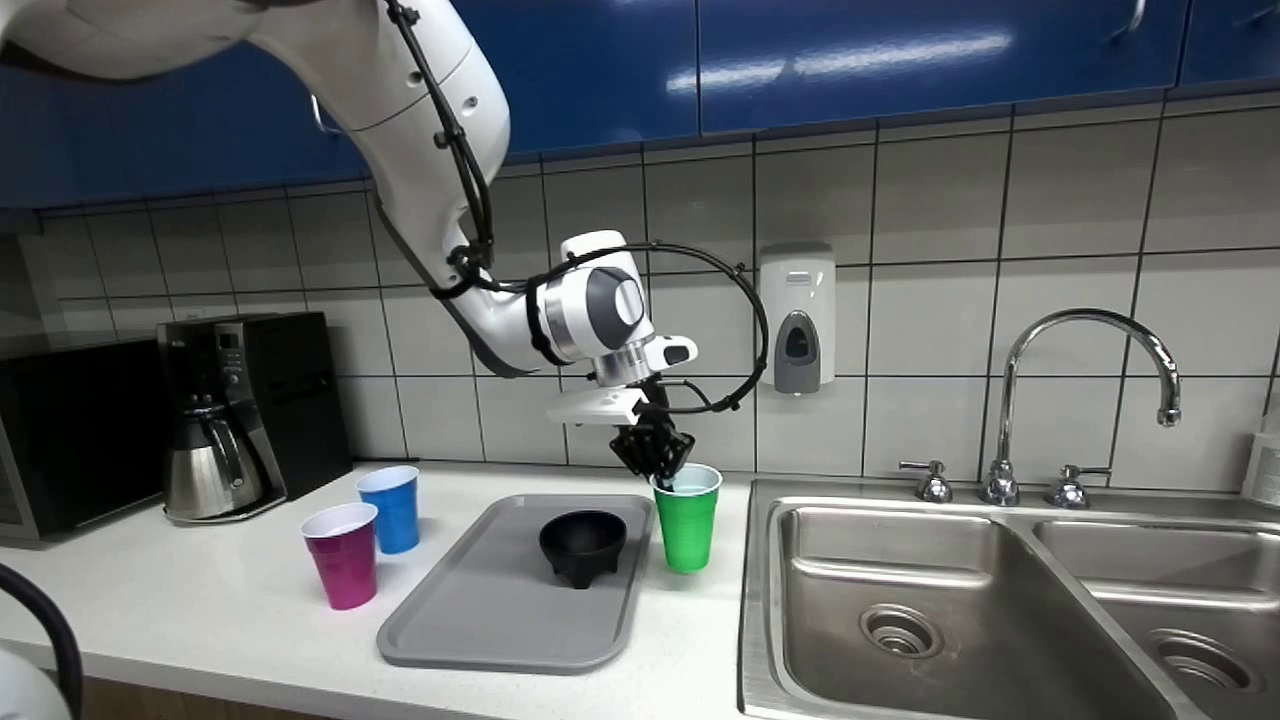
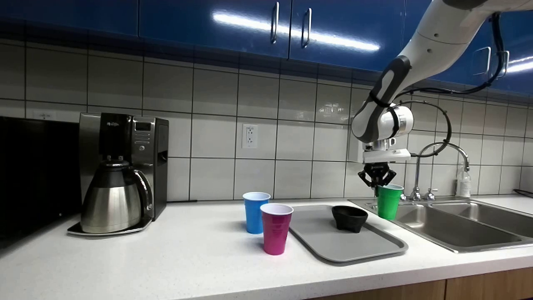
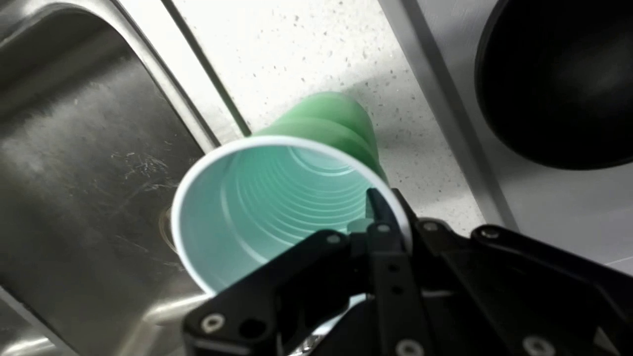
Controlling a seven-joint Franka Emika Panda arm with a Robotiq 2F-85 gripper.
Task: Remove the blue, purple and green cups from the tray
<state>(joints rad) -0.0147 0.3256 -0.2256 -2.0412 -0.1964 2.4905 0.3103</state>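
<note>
Gripper point(image 3: 388, 199) downward; green cup point(image 1: 688, 525) pinched at rim.

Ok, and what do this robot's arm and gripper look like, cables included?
The arm is white and rounded, with dark grey panels. A black cable is strapped along it and loops outward. The gripper is black, with angular jointed links and round, pale screw heads.

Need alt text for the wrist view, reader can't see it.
Black gripper pinching the rim of a green cup, one finger inside and one outside, the pale interior facing the camera. Behind is speckled counter, with a steel sink at left and a gray tray holding a black bowl at right.
</note>
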